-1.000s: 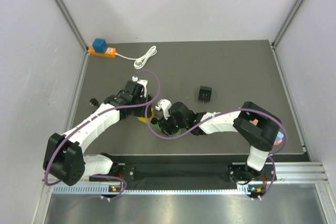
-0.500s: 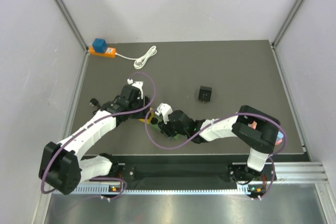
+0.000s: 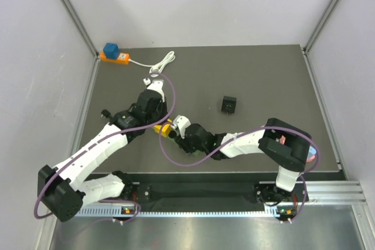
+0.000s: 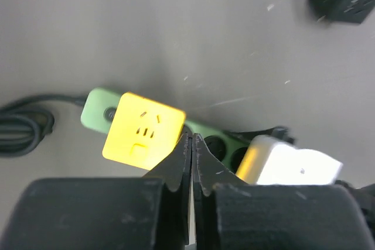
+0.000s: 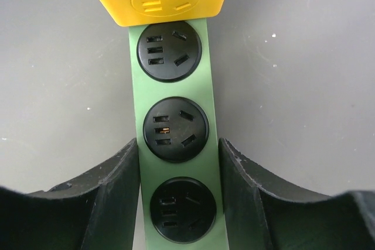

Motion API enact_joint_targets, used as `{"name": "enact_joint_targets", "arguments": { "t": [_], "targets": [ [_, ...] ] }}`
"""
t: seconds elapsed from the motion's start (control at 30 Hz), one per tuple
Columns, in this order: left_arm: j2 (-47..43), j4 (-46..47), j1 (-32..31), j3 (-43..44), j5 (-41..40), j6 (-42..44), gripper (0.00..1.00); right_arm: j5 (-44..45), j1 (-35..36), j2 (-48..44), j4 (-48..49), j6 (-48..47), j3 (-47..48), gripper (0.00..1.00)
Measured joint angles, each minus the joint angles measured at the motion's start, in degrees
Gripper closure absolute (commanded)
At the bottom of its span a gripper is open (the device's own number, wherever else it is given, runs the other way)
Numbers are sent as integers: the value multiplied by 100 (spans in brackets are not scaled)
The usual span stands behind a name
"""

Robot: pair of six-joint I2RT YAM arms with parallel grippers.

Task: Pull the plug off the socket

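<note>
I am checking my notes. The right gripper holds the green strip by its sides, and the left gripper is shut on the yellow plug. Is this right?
Not quite. The left gripper is shut on nothing: its jaws meet beside the yellow plug, as the left wrist view shows. The right gripper does hold the green strip by its sides.

A yellow plug (image 4: 143, 130) is pictured with a green socket strip (image 5: 176, 89), its round outlets (image 5: 176, 130) coloured black; the table (image 3: 263, 86) is shown dark grey, faintly speckled.
</note>
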Motion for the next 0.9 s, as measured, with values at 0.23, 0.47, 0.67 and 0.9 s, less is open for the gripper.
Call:
{"name": "enact_joint_targets", "arguments": {
  "t": [0.23,0.47,0.67,0.9],
  "targets": [
    [-79,-289,-9,142,-323,-35,100,-72,-39,0,-87,31,35,100],
    [-382,-494,599,129,-142,-232,95,-192,-52,-439,-39,131,-496,100],
    [-455,-35,1482,-483,951,-603,87,-251,-55,-1390,-577,203,-1222,57],
    [28,809,2052,-1360,2107,-1115,87,-258,-101,-1814,-1567,208,-905,9]
  ]
}}
